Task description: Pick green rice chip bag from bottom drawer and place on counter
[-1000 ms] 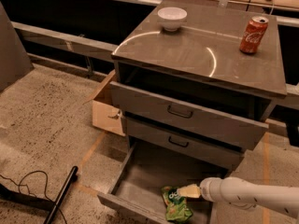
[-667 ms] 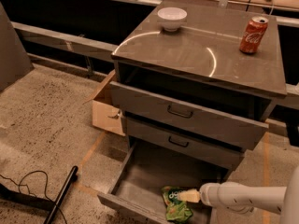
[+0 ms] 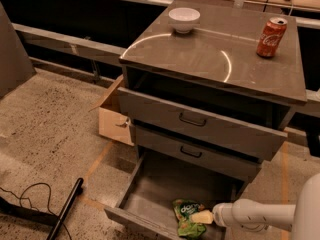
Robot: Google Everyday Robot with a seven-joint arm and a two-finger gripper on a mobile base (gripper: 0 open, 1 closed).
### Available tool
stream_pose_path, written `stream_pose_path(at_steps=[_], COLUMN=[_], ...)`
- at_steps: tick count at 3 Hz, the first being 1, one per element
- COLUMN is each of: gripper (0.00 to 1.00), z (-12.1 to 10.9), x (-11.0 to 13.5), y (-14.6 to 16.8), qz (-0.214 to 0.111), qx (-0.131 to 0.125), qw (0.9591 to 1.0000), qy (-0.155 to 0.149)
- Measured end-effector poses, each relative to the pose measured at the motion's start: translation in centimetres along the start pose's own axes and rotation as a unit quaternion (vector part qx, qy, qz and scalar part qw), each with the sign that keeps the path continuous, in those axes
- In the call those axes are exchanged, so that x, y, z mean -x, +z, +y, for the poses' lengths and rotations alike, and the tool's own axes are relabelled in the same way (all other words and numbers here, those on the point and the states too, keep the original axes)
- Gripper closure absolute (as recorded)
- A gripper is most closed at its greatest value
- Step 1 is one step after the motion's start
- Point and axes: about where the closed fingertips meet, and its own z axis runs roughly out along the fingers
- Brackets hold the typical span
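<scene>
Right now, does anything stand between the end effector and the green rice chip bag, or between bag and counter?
Nothing visible separates the end effector from the green rice chip bag; it is at the bag's right side in the bottom drawer. Toward the counter, two partly open upper drawers jut out above the drawer's rear.

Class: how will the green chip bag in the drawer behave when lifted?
The green rice chip bag looks crinkled, so probably floppy and light. With the gripper at its right edge in the bottom drawer, it may sag when lifted.
</scene>
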Motion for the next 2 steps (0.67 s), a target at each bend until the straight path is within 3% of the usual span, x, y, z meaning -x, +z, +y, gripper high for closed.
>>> stream_pose_path(at_steps=[2], gripper=[0.00], z=[1.0], x=[-1.5], y=[5.6], qz=[0.024], qx=[0.030], qw=[0.9992], qy=[-0.007])
